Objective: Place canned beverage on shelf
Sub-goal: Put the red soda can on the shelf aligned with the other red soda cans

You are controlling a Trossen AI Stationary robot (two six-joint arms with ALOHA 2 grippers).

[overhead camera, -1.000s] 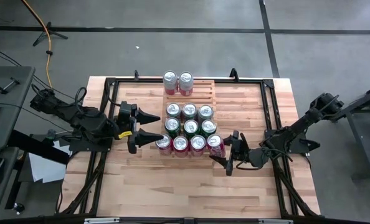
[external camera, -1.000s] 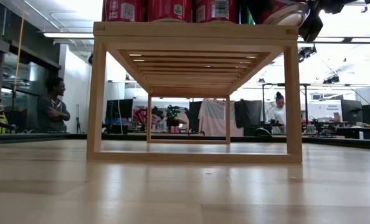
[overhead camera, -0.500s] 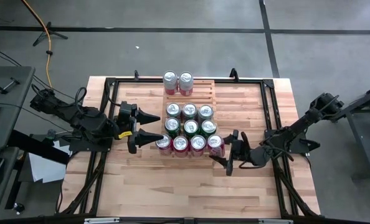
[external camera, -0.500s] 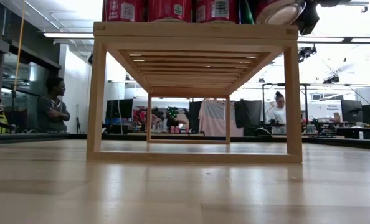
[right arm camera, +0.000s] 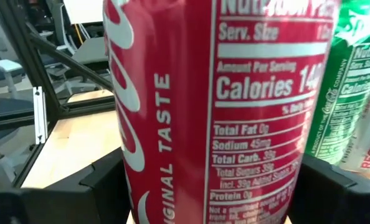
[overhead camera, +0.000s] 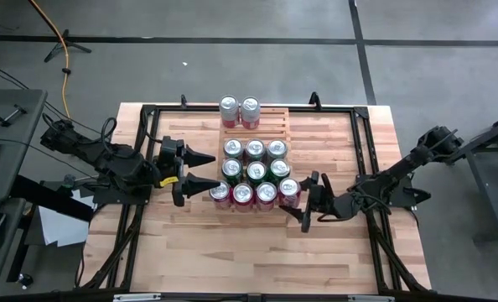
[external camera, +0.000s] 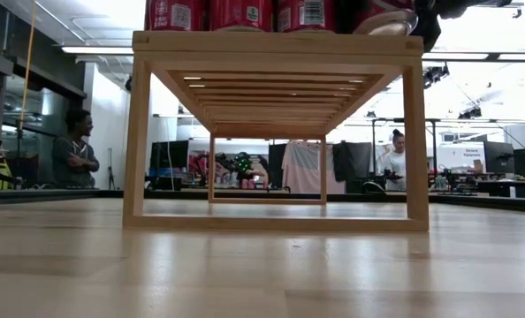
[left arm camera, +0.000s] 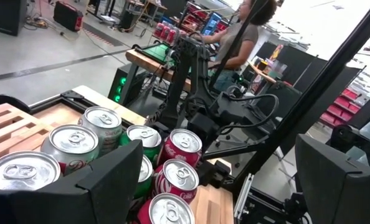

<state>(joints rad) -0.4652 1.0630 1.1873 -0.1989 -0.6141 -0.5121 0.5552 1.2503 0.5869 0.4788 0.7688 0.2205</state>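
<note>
I find the placing step in hand: the right end effector [overhead camera: 306, 202] is clamped on a red cola can [overhead camera: 289, 192], fingers either side of it, at the right end of the front row on the shelf [overhead camera: 266, 126]. In the low view that can [external camera: 388, 16] sits slightly tilted, its base not yet flat on the top rail, so I judge it is not fully seated. In my judgement the next move calls for levelling the can, lowering it until the base bears evenly on the slats, then opening the fingers and drawing back toward the worktop's right edge without brushing the neighbouring green can [right arm camera: 353, 93], which stands just beside it. The left end effector [overhead camera: 200, 169] waits with fingers apart near the left end of the front row, holding nothing. The shelf stands near the middle of the worktop [overhead camera: 232, 252], toward its far edge; it is a pale-wood rack of parallel slats on square-section legs, open underneath. It carries a block of cylindrical metal cans with bright silver tops and pull tabs, red and green printed sides, and two more cans [overhead camera: 239, 111] at its far edge. The worktop is smooth butcher-block wood within a black frame. The held can's wall is glossy, with white printed lettering.
</note>
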